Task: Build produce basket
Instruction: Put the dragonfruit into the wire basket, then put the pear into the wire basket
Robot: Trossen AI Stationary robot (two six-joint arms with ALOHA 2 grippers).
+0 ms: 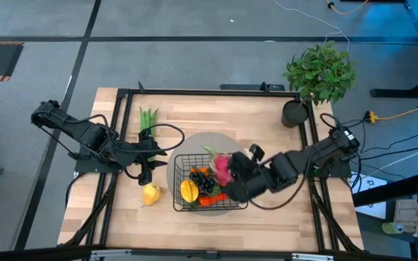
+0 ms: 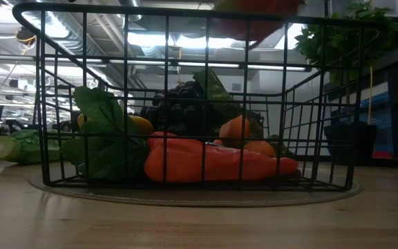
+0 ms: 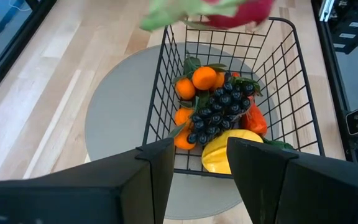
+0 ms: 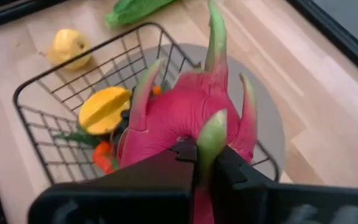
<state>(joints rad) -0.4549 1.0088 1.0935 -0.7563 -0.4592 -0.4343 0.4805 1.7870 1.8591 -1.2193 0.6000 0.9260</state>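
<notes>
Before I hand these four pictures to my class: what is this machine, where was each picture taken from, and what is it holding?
It is a robot with two dark arms at a wooden table. One picture looks straight down, one looks level across the tabletop, and one comes from each wrist. The right gripper is shut on a pink dragon fruit, held over the basket, which contains oranges, grapes, a red pepper and a yellow fruit. The left gripper waits open beside the basket. Another yellow fruit, green stalks and a potted plant sit on the table.
</notes>
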